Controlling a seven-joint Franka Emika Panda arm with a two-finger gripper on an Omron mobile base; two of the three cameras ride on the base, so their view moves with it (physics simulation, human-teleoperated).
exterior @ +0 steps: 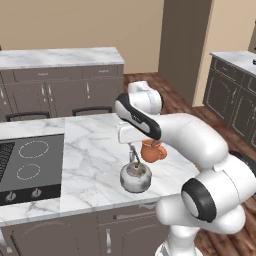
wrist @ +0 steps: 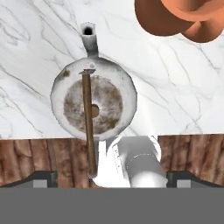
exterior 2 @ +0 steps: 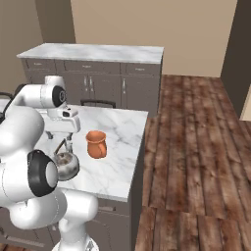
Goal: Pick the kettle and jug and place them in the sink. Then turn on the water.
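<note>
The silver kettle [exterior: 135, 178] [exterior 2: 66, 164] stands near the front edge of the marble island, its thin arched handle [wrist: 88, 124] upright over the lid [wrist: 92, 104] and its spout pointing away from the edge. The orange jug [exterior: 152, 151] [exterior 2: 96, 143] [wrist: 175, 17] stands just beyond it, apart from it. My gripper [exterior: 131, 145] [exterior 2: 65, 142] [wrist: 111, 178] hangs straight above the kettle, pointing down. Its jaws are open wide with nothing between them, and one dark fingertip [wrist: 43, 177] shows at each bottom corner of the hand view. The sink and the water are out of view.
A black cooktop [exterior: 25, 165] lies in the island top to the kettle's left. The island's front edge [wrist: 52, 139] runs right under the kettle, with wood floor [exterior 2: 196, 147] beyond the island's right end. A second marble counter [exterior: 60, 57] with grey cabinets stands behind.
</note>
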